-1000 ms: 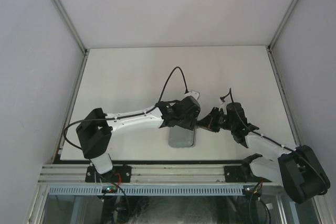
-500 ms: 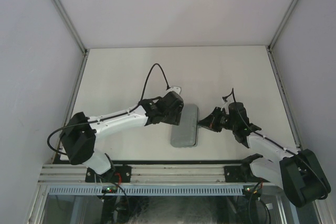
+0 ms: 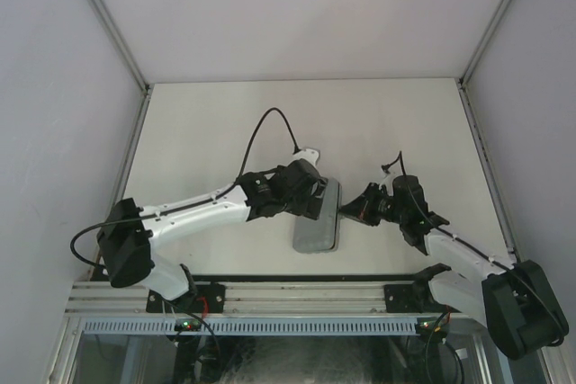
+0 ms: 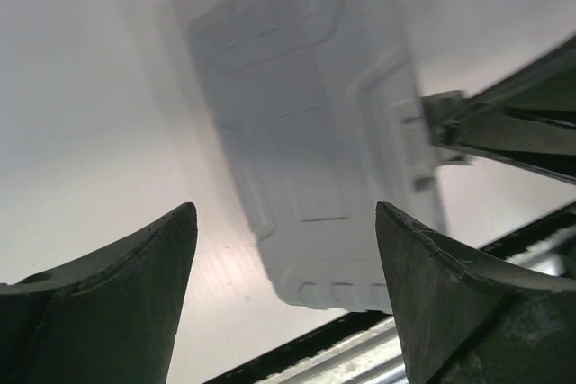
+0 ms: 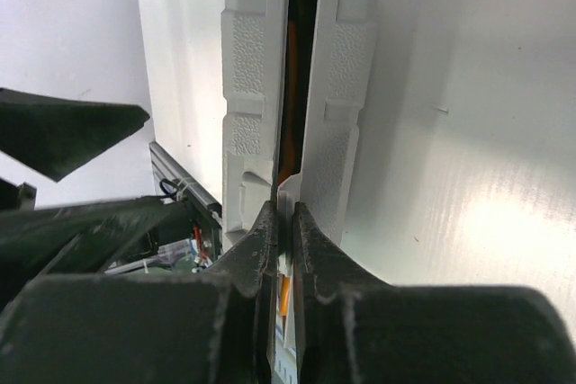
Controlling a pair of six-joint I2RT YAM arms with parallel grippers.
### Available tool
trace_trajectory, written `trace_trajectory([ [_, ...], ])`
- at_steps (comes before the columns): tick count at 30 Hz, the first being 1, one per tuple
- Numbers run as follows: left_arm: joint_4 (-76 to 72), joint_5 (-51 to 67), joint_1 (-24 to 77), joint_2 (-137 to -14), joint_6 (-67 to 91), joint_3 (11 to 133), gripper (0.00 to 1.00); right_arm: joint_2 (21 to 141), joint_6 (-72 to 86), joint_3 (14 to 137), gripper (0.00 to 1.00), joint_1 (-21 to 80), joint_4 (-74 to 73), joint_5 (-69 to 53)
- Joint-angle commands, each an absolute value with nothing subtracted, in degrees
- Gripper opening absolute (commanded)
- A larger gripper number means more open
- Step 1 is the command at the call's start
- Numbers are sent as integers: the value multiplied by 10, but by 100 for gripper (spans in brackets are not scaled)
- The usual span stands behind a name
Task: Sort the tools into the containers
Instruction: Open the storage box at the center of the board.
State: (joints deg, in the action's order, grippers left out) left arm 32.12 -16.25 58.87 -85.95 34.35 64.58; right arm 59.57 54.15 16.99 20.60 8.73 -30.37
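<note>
Right gripper [image 5: 283, 215] is pinching the edge tab of the grey tool case [image 3: 315, 233], which is lying almost closed midway along the near edge of the table [image 3: 225, 123]. Left gripper [image 4: 283, 218] is hovering over it, jaws wide.

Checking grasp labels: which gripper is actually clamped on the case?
The right gripper: it is shut on the edge of the grey case. The left gripper stands wide open, gripping nothing.

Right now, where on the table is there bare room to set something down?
Free: the far half of the table, from the back wall to the arms. Crowded: near centre, where tool case, left gripper and right gripper meet.
</note>
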Motion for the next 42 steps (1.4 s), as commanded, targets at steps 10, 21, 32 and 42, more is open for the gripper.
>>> trace_trajectory([
  [10,336,-173,655,-886,344,736,87,536,570,205,0,209,125,-332],
  [21,358,-163,664,-940,339,778,85,543,568,205,0,214,127,-332],
  [32,391,-189,676,-964,335,795,78,547,564,205,0,214,125,-330],
  [42,386,-191,676,-974,337,760,74,548,562,205,0,214,122,-330],
])
